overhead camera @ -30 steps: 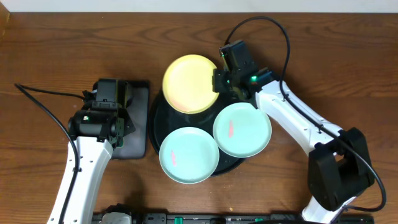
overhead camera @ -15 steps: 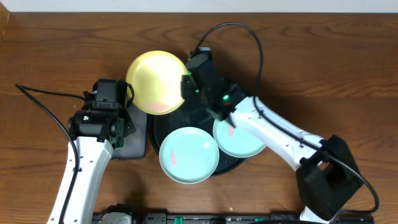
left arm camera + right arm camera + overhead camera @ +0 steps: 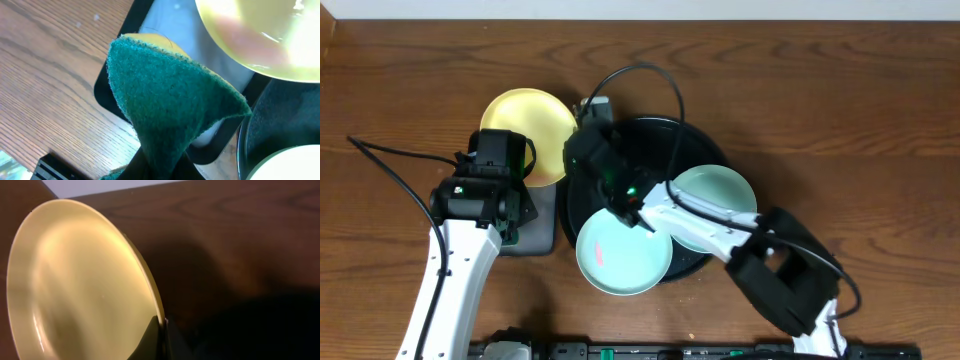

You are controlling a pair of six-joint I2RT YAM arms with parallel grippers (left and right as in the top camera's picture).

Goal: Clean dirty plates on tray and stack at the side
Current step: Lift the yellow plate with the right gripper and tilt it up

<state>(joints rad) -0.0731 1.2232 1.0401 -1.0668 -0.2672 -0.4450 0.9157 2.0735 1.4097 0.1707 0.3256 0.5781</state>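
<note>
Our right gripper (image 3: pixel 161 329) pinches the glossy pale yellow plate (image 3: pixel 75 280) by its rim; our left gripper (image 3: pixel 156 169) clamps a green sponge (image 3: pixel 170 100).

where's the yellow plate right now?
Overhead view, left of centre: the yellow plate is off the round black tray, just to its left over the far end of the small rectangular tray, rim pinched by the right gripper.

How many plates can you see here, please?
3. The right gripper holds the yellow plate by its rim, left of the round tray; the near mint plate and the right mint plate lie on the tray.
</note>
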